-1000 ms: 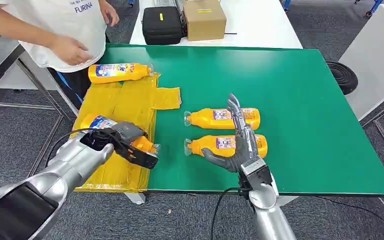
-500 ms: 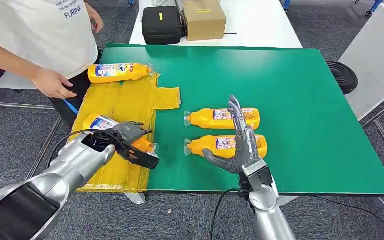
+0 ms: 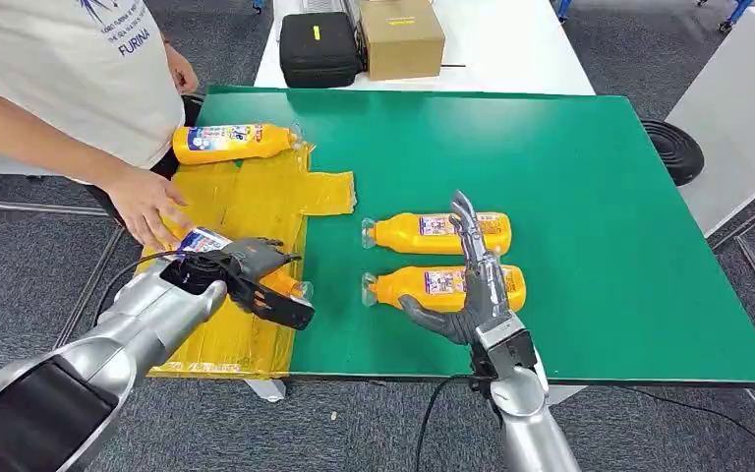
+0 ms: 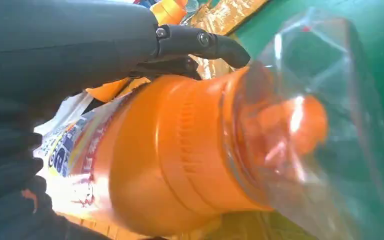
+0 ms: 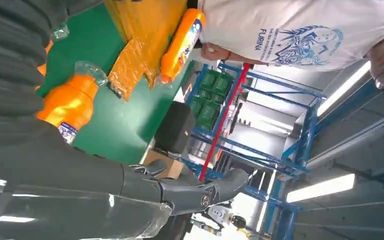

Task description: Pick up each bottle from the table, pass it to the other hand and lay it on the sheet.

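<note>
Head view: my left hand (image 3: pixel 256 278) lies over the bottle (image 3: pixel 202 243) on the yellow sheet (image 3: pixel 256 202), fingers draped across its orange body; I cannot tell whether the grip is closed or slack. The bottle's long axis runs diagonally, cap toward the green bench (image 3: pixel 570 177). A person's hand (image 3: pixel 147 205) touches its labelled end. My right hand (image 3: pixel 472 290) stands open, fingers apart, beside the near bottle (image 3: pixel 442 285); that bottle lies crosswise to my fingers, cap pointing toward the sheet. A far bottle (image 3: pixel 437 233) lies parallel just beyond it. Right hand is plainly the nearer one for that pick.

Left wrist view: bottle neck (image 4: pixel 180 150) and wrapped cap fill the space under my fingers (image 4: pixel 200 42), which arch over it.

Right wrist view: fingers (image 5: pixel 190 190) extended, holding nothing; another bottle (image 5: pixel 180 45) lies on the sheet's far end.
</note>
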{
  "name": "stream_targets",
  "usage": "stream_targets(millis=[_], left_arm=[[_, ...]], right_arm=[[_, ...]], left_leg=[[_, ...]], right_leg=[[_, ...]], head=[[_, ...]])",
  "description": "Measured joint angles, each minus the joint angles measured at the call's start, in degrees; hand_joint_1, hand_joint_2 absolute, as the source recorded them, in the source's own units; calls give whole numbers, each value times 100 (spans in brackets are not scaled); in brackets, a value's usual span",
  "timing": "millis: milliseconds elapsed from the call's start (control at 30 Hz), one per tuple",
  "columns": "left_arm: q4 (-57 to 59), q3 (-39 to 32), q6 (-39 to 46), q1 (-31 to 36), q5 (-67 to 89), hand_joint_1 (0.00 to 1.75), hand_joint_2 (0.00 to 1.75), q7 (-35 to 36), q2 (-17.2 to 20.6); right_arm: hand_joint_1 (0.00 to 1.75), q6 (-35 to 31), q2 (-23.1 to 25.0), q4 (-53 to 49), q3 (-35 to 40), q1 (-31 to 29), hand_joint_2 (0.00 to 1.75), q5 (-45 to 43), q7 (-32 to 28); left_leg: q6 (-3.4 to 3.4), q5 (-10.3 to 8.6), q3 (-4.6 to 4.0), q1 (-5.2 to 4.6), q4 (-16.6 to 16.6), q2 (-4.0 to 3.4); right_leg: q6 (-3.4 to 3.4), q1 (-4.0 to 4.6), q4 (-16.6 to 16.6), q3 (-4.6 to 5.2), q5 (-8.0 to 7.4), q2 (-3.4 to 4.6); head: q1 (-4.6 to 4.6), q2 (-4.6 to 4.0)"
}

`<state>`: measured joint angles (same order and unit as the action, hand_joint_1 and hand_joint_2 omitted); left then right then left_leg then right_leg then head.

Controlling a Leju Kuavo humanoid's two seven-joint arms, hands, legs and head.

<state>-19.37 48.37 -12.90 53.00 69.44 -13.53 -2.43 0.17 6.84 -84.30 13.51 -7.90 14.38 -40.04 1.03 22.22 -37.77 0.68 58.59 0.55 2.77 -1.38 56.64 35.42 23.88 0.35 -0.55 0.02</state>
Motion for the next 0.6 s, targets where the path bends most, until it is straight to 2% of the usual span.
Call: stream_targets(millis=[333, 600], left_arm=[[-4, 4, -142, 203, -2, 0, 0, -133, 72], [-201, 83, -330, 301, 33, 0, 0, -450, 310]], right_arm=[[0, -2, -15, 0, -22, 23, 175, -2, 0], [0, -61, -55, -9, -22, 99, 175, -28, 0]], left_leg=[[0, 0, -1, 0, 0, 0], [0, 0, -1, 0, 0, 0]], right_leg=[[0, 0, 0, 0, 0, 0], [0, 0, 0, 0, 0, 0]], head=[[0, 0], [0, 0]])
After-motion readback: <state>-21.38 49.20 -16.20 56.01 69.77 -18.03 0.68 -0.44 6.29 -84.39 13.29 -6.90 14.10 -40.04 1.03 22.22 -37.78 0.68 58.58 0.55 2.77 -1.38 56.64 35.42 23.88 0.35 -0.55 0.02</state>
